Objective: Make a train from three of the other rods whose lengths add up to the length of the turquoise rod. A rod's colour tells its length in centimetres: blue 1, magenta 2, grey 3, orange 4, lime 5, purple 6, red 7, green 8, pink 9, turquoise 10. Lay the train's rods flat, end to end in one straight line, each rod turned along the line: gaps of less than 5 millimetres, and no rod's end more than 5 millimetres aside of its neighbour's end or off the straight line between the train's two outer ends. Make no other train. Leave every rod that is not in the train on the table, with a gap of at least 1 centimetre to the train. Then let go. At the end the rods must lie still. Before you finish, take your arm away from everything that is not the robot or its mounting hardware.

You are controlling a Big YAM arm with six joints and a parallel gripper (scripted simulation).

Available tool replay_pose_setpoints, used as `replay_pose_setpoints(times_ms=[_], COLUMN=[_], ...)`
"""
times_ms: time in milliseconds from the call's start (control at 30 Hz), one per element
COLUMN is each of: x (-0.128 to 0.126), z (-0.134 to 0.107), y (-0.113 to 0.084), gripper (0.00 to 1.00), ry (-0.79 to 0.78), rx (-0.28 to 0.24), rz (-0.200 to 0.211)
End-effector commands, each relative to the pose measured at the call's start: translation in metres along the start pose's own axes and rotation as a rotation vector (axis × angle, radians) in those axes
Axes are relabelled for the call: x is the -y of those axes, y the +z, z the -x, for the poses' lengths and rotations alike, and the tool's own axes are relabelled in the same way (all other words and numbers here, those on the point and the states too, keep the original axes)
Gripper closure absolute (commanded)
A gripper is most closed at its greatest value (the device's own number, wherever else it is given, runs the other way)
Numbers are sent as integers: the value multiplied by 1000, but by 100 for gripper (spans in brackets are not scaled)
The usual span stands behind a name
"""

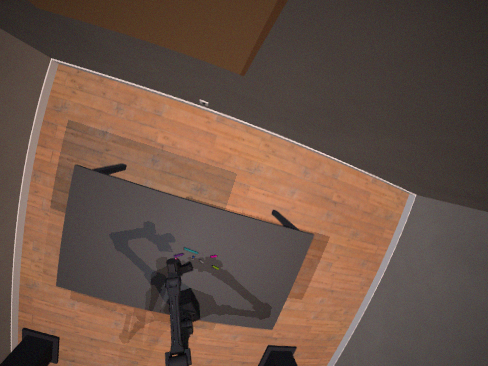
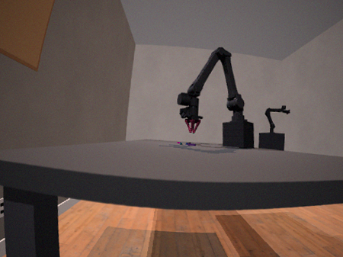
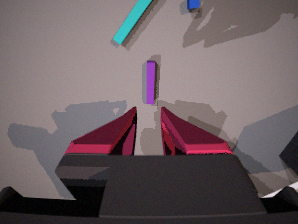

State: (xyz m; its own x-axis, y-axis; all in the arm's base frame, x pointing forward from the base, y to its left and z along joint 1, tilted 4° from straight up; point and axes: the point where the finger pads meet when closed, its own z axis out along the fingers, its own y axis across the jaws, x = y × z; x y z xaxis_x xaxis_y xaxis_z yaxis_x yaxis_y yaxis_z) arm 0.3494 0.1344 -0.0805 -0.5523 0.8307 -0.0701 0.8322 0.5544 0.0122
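My gripper [image 2: 192,132] [image 3: 148,112] is partly open, with nothing between its fingers. It hangs above the table, just short of the purple rod [image 1: 179,255] [image 3: 151,82] in the wrist view. That rod lies flat, pointing away from the gripper. The turquoise rod [image 1: 191,250] [image 3: 132,22] lies slanted beyond it. The blue rod [image 1: 193,257] [image 3: 193,4] is cut off at the wrist view's top edge. In the top view, a small grey rod [image 1: 201,261], magenta [image 1: 214,256] and the lime rod [image 1: 215,267] lie to the right. Whether the magenta is one piece or two, I cannot tell.
The dark table [image 1: 100,210] [image 2: 98,156] carries shadows of the arms around the rods. A second, smaller arm [image 2: 273,121] stands on a block in the background of the exterior view. The exterior view shows the rods only as a tiny cluster.
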Motion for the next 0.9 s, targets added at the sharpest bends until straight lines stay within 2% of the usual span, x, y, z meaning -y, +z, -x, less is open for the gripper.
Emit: replay_pose_setpoints(times_ms=[0,867], x=[-3,-3], z=[1,-1], y=[4,4], gripper=[76,76], ry=[29,25], rx=[2,2], rz=[0,0])
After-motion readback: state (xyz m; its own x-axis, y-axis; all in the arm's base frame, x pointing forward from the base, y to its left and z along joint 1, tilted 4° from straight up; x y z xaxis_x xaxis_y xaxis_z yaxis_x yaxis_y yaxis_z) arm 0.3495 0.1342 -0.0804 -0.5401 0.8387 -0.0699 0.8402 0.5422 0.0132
